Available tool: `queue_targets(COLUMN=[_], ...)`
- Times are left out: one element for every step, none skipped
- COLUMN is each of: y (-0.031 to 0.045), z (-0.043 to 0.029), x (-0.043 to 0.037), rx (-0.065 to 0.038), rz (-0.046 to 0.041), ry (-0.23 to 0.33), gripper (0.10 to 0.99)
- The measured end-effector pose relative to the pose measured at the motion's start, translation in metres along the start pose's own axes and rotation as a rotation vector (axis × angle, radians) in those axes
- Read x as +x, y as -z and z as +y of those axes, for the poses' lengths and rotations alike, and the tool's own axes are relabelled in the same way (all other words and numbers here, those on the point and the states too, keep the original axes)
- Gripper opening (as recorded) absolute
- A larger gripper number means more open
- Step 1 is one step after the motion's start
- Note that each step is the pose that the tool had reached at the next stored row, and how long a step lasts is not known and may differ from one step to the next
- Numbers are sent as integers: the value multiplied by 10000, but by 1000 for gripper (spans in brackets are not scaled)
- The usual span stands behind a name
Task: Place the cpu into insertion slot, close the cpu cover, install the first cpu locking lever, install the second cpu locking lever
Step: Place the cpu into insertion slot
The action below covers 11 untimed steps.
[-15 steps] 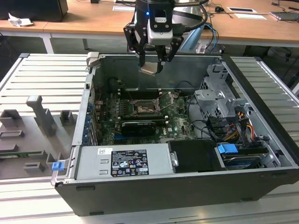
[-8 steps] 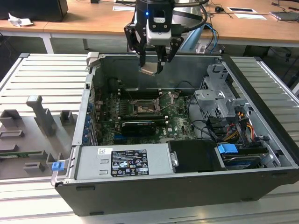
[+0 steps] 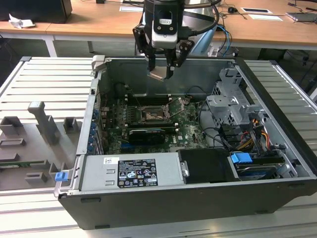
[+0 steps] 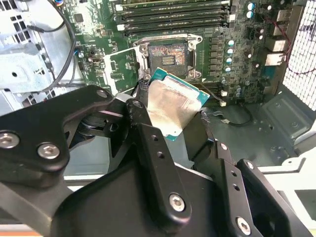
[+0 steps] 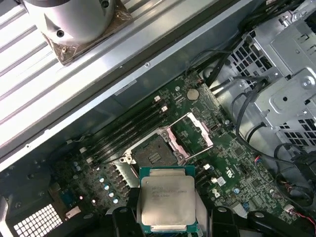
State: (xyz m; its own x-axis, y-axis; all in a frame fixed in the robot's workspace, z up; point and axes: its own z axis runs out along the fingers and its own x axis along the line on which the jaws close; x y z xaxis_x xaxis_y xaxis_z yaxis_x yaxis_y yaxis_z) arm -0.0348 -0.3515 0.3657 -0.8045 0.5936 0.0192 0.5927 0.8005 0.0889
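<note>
- cpu [image 3: 159, 75]: clamped in the gripper [image 3: 162, 70], up over the open case [image 3: 277, 114] and well apart from the green board [image 3: 190, 130] below.
- Gripper: closed on the cpu, pinching it by two opposite edges. A black finger [image 4: 150, 148] sits on either side of the chip in both wrist views.
- cpu face: pale silver metal with a green rim. It is clear in the second wrist view, cpu [image 4: 170, 108], and in the first wrist view, cpu [image 5: 167, 200]. In the exterior view it hangs tilted, one corner lower.
- slot [image 3: 151, 115]: a dark square with a silver rim, near the middle of the board. Nothing is seated in it.
- Contact field lies exposed in the second wrist view, slot [image 4: 165, 55], and in the first wrist view, slot [image 5: 153, 155].
- cover [image 3: 177, 106]: swung up on its hinge, off the slot, standing just beside it on the exterior view's right.
- In the first wrist view, board green shows through the cut-out of the cover [image 5: 193, 131].
- memory slots [image 5: 126, 131]: long and black, running alongside the slot on the side toward the case's back wall.
- drive cage [image 3: 233, 104]: grey metal, on the exterior view's right of the board, with black cables beside it.
- power supply [image 3: 131, 171]: grey labelled box along the case's near edge.
- table [image 3: 44, 79]: ribbed metal, with the case sitting on it. Grey fixtures [image 3: 44, 124] stand at the exterior view's left.
</note>
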Motion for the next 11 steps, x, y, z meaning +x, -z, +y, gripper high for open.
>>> queue_targets(y=[-3, -4, -5, -7, -10, -13, -17, -21, -24, -29, -31], z=[0, 0, -1, -1, -1, -1, -1, -1, -2, -2, -3], x=[0, 0, 0, 0, -1, -1, -1, -1, -1, -1, -1], rx=[-5, -7, -10, -14, -17, -19, -21, -21, -20, -20, -20], rz=[-25, -39, -51, -68, -85, -97, -100, -101, -101, -103, -104], ry=[-283, -436, -571, -765, -959, -1096, -1129, -1134, -1143, -1159, -1166], gripper=[529, 529, 529, 529, 529, 529, 529, 529, 529, 529, 529])
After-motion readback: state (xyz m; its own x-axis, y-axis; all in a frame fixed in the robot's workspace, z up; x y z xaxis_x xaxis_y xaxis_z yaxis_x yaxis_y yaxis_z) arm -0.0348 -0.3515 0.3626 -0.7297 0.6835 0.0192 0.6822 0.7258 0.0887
